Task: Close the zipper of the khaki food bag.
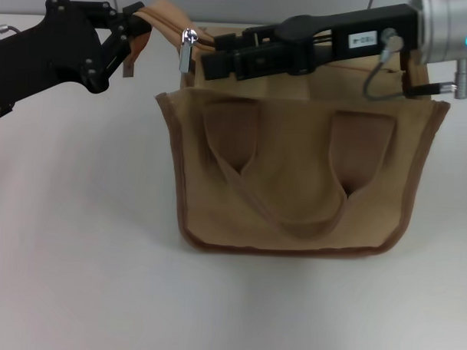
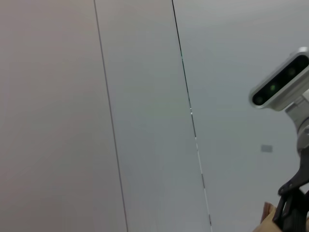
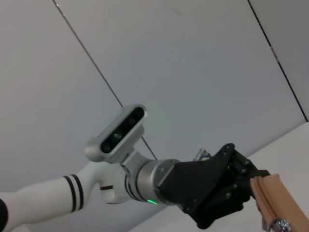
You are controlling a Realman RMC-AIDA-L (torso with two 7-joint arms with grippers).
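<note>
The khaki food bag stands upright in the middle of the white table, handles toward me. The zipper runs along its top, and the silver slider with its hanging pull tab is near the bag's left end. My left gripper is shut on the tan end of the zipper tape, holding it out to the left; the right wrist view shows this grip on the tape. My right gripper reaches in from the right over the bag's top, just right of the slider.
The white table surrounds the bag. A grey panelled wall stands behind. The right arm's wrist camera shows in the left wrist view.
</note>
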